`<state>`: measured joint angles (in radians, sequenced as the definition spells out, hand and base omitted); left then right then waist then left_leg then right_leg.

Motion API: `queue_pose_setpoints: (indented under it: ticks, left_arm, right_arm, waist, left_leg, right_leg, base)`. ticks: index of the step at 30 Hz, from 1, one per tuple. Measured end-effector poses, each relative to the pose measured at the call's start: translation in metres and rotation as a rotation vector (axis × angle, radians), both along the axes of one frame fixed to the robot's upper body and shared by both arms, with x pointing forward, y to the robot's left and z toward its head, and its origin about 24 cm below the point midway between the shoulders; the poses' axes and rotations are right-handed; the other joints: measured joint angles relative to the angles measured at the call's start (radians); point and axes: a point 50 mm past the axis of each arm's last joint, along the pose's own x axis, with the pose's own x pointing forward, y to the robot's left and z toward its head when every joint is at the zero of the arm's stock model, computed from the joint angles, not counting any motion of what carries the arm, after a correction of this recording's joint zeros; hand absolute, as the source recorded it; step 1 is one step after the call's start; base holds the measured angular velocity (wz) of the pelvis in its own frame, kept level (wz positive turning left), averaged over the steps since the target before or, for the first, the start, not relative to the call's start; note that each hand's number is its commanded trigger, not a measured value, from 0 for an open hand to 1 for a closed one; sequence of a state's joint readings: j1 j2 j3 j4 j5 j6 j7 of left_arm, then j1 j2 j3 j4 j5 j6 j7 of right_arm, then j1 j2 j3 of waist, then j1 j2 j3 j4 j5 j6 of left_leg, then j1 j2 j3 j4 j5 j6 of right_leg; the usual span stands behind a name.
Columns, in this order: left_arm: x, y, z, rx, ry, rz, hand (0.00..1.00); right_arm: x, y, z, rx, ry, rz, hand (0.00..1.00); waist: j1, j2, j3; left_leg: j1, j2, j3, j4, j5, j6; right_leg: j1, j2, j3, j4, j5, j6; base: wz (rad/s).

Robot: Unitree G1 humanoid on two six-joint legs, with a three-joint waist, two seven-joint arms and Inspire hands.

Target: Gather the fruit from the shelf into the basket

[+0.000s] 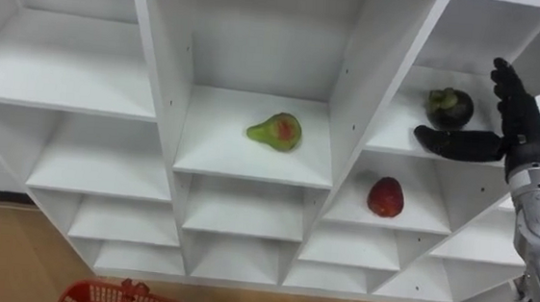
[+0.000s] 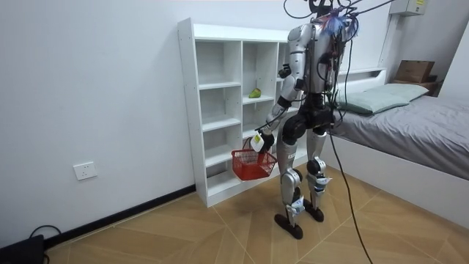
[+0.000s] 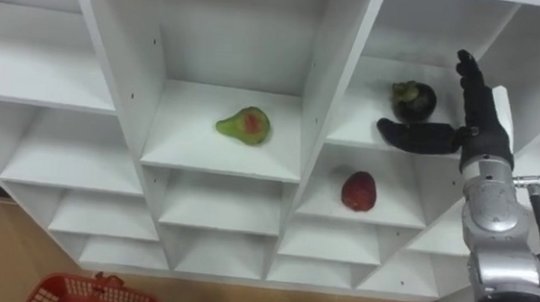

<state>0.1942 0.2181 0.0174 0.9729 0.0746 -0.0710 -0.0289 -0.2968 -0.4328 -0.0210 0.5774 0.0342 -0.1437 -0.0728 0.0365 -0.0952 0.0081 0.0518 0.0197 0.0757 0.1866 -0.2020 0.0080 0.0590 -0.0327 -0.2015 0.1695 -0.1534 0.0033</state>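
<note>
The robot stands on the wooden floor [image 2: 220, 235] close against a white wooden closet of open cubbyholes [image 1: 161, 65], facing it, with a grey-covered bed [image 2: 410, 125] behind it.

Its right hand [image 1: 521, 127] is raised into the upper right compartment. The hand is open: the fingers point forward, about level, just to the right of a dark purple round mangosteen [image 1: 449, 107], and the thumb sticks out sideways towards the robot's left, just in front of and below the fruit. Hand and fruit are very close, but whether they touch cannot be told, and nothing is clasped.

The mangosteen sits upright on its shelf with its leafy cap on top. One compartment to the left, at about the same level, a green pear with a red blush [image 1: 276, 131] lies on its side near the middle of its shelf. Directly below the mangosteen's compartment, a red rounded fruit [image 1: 386, 197] rests on the next shelf down.

The left hand [image 2: 258, 141] hangs low at the robot's side in front of the closet's lower shelves, closed on the handle of a red plastic basket [image 1: 123, 301] that dangles beneath it. No fruit is visible inside the basket.
</note>
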Motion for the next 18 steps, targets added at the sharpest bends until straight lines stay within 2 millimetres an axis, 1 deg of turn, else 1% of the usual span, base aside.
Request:
queue_pose_setpoints:
  ticks: [4, 11, 16, 18]
  left_arm:
    - [-0.0008, 0.0003, -0.0005, -0.001, 0.006, 0.003, 1.0]
    - [-0.0033, 0.0003, -0.0017, -0.006, 0.019, 0.004, 1.0]
    - [-0.0025, -0.0004, -0.0017, -0.018, 0.021, -0.006, 1.0]
    - [-0.0027, 0.0006, -0.0014, -0.015, 0.022, -0.008, 1.0]
  right_arm:
    - [0.0001, 0.0003, -0.0001, -0.007, 0.006, 0.01, 0.0]
    - [0.0008, -0.0011, 0.0017, -0.015, 0.017, 0.033, 0.0]
    - [0.0009, -0.0075, 0.0069, -0.043, 0.023, 0.047, 0.0]
    - [0.0031, -0.0067, 0.0097, -0.063, 0.022, 0.059, 0.0]
  waist:
    - [0.002, -0.003, -0.0021]
    - [0.006, -0.003, -0.0021]
    - [0.023, -0.004, -0.002]
    - [0.023, -0.006, -0.0009]
  left_leg:
    - [0.001, 0.0, 0.0, 0.0, 0.0, 0.0]
    - [-0.001, 0.001, 0.001, -0.004, 0.0, 0.0]
    - [-0.004, 0.001, -0.001, -0.007, 0.0, 0.0]
    - [-0.005, 0.001, -0.004, -0.007, 0.0, 0.0]
  right_leg:
    - [0.0, 0.0, 0.001, 0.001, 0.0, 0.0]
    - [-0.002, 0.0, 0.001, 0.002, 0.0, 0.0]
    - [-0.006, 0.001, 0.001, 0.001, 0.0, 0.0]
    - [-0.007, 0.001, 0.001, 0.001, 0.0, 0.0]
  base:
    - [0.0]
    - [0.0]
    - [0.0]
    - [0.0]
